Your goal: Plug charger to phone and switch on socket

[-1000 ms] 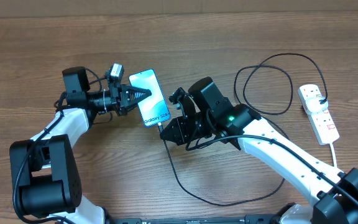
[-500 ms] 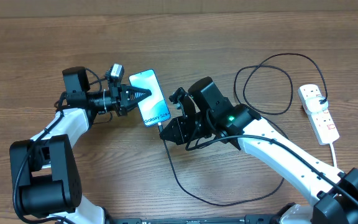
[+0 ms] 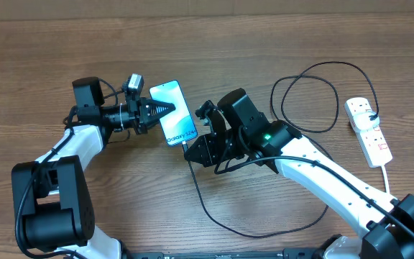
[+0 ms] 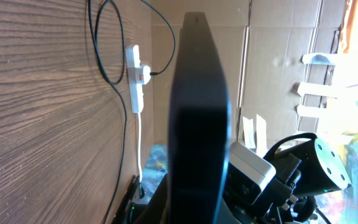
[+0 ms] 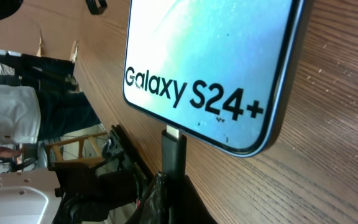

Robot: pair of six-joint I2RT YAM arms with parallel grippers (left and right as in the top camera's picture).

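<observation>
The phone (image 3: 177, 121) is being shown held up above the wooden table (image 3: 264, 36), left of centre, screen up and glowing pale blue, with "Galaxy S24+" being read at its near end. The left gripper (image 3: 169, 109) is being seen turned on its side at the phone's long left edge, jaws closed right together and the pointed tip overlapping that edge. The edge is being pinched. In the left wrist view a dark blurred bar is being thrown across the middle, and nothing of the contact is being given away there.

At the phone's near short end, the right gripper (image 3: 191, 150) is being held well above the table, jaws clamped on the black connector of the charger (image 5: 173, 152). In the right wrist view that connector is being shown set into the middle of the phone's bottom edge, a sliver of pale metal being left visible between plug body and phone.

The thin black cable is being traced from there toward the near table edge, round to the right and up in loops to the socket (image 3: 367, 129). That strip is being seen far right, well apart from the phone, its white cord (image 3: 387, 171) trailing toward the near edge. The switch positions cannot be made out.
</observation>
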